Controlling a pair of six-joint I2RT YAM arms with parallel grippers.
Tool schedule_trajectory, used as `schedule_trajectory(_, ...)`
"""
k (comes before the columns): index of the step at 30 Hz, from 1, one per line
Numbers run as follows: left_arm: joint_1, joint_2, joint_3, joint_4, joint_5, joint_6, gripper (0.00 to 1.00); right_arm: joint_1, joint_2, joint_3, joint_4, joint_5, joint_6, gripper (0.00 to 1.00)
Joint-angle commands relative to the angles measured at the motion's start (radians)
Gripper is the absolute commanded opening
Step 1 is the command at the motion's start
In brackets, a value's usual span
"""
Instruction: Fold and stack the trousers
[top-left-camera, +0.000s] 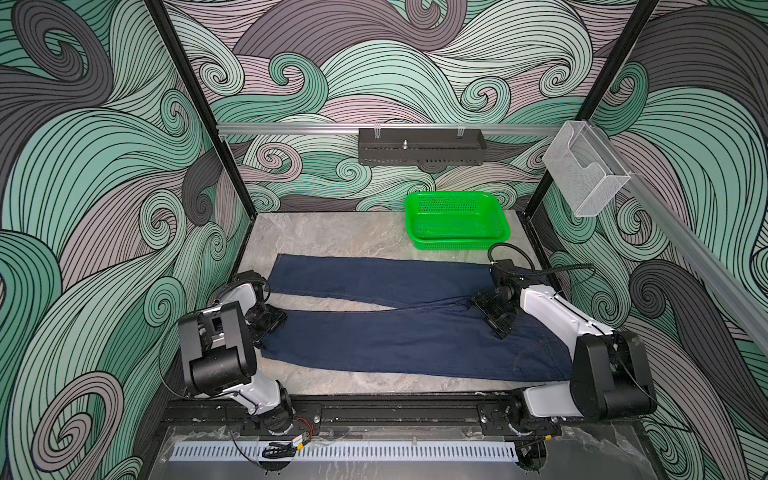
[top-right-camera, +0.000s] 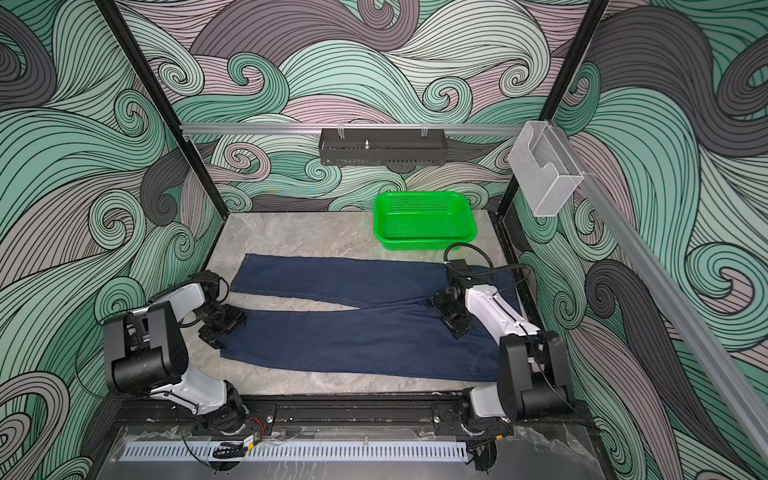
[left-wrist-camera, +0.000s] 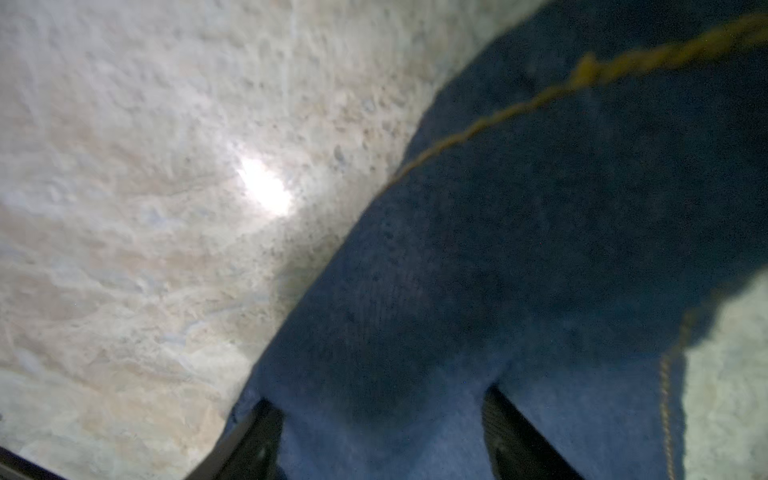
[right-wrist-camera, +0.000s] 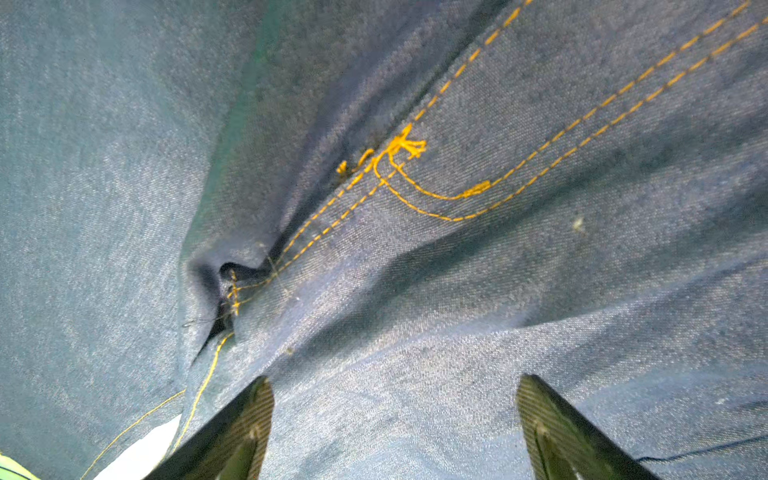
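Though trousers (top-left-camera: 395, 332) sprawl below, stitching (right-wrist-camera: 436, 195) (orange) shows clearly — right wrist.

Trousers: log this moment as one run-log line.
trousers: flat, unfolded, legs apart on table | left gripper: open, at near leg's hem | right gripper: open, over crotch seam | green basket: behind, apart

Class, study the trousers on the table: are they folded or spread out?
Spread out. The trousers lie flat at full length on the table, legs apart with bare table between, nothing doubled over.
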Motion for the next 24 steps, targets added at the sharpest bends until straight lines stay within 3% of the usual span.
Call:
schedule_trajectory(1,0.002,-0.019,-0.022,0.011,0.002,-0.005,0.51,0.003,0.022,0.021,-0.023,0.013,-0.015,0.92)
schedule_trajectory(3,-0.003,-0.056,-0.016,-0.023,0.015,0.000,0.25,0.003,0.029,0.022,-0.019,0.007,-0.016,0.93)
schedule_trajectory(6,-0.050,-0.134,0.008,-0.094,0.006,-0.004,0.01,0.003,0.034,0.021,-0.008,0.004,-0.015,0.93)
schedule_trajectory(12,-0.271,-0.224,0.088,-0.201,-0.068,-0.103,0.00,0.003,0.054,0.022,0.008,-0.012,-0.010,0.92)
schedule_trajectory(18,-0.487,-0.047,0.172,-0.174,-0.073,-0.245,0.00,0.003,0.047,0.021,0.008,-0.013,-0.016,0.92)
schedule_trajectory(24,-0.726,0.138,0.343,-0.187,-0.072,-0.346,0.34,0.000,0.020,0.019,-0.002,-0.007,-0.019,0.93)
